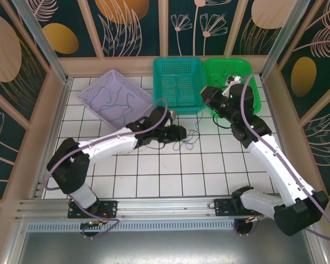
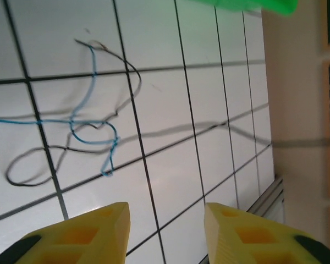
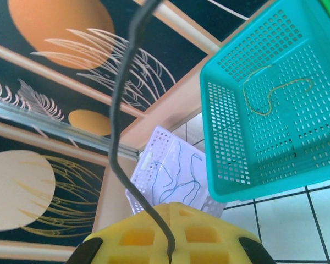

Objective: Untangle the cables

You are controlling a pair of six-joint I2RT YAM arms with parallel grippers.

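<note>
Blue and black cables (image 2: 72,122) are tangled on the counter (image 2: 209,82), upper left of frame, beyond the spread left hand (image 2: 168,217). A black cable (image 3: 114,110) is pinched by the right hand (image 3: 170,248) at bottom centre.

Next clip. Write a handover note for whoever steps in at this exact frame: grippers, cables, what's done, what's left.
Left gripper: jaws open, empty, hovering short of the blue-and-black tangle on the table.
Right gripper: jaws shut on a black cable, near the teal basket.
Elsewhere: blue cables in the lilac basket, a pale cable in the teal basket, dark strands in the green basket.
Done: some cables already lie in baskets.
Left: separate the table tangle and place the held cable.
</note>
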